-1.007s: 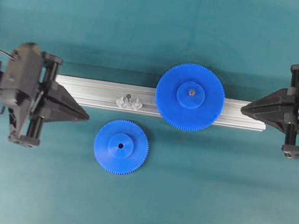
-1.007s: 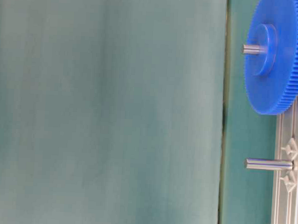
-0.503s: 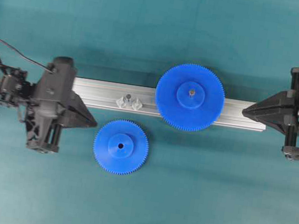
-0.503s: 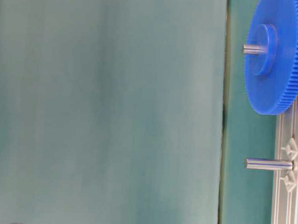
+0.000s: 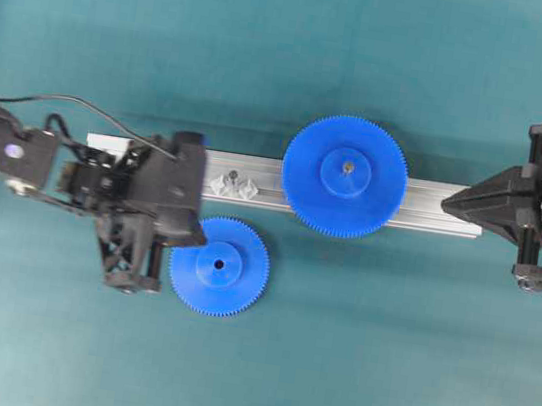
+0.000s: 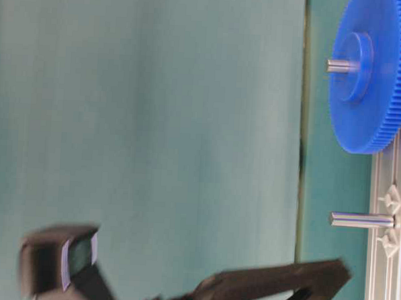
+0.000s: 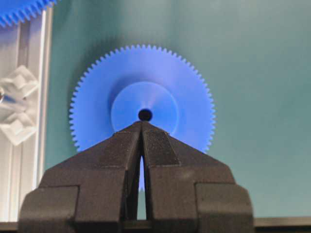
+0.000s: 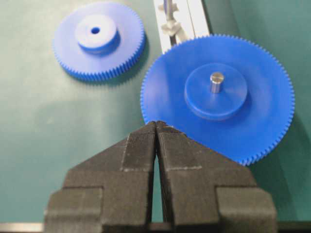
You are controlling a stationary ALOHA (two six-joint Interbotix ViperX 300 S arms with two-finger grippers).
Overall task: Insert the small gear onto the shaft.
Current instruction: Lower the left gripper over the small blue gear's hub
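Observation:
The small gear (image 5: pixel 219 265) lies flat on the teal mat just in front of the rail, hub up; it also shows as the small gear (image 7: pixel 184 97) and the small gear (image 8: pixel 121 48). The shaft (image 5: pixel 236 175) stands bare on its shiny base on the rail, and appears side-on as the shaft (image 6: pixel 361 219). My left gripper (image 5: pixel 197 241) is shut and empty, with its tips over the gear's left part. In the left wrist view the left gripper (image 7: pixel 142 122) points just short of the hub hole. My right gripper (image 5: pixel 443 199) is shut and empty at the rail's right end, also seen as the right gripper (image 8: pixel 156 122).
A wider blue gear (image 5: pixel 312 199) with a grey pin tip (image 8: pixel 216 81) sits on the aluminium rail (image 5: pixel 431 210), right of the shaft. Teal mat surrounds everything. The left arm's dark fingers (image 6: pixel 315 277) cross low in the table-level view.
My left arm has swung right from the rail's left end and tipped down over the small gear. The right arm and both gears have not moved.

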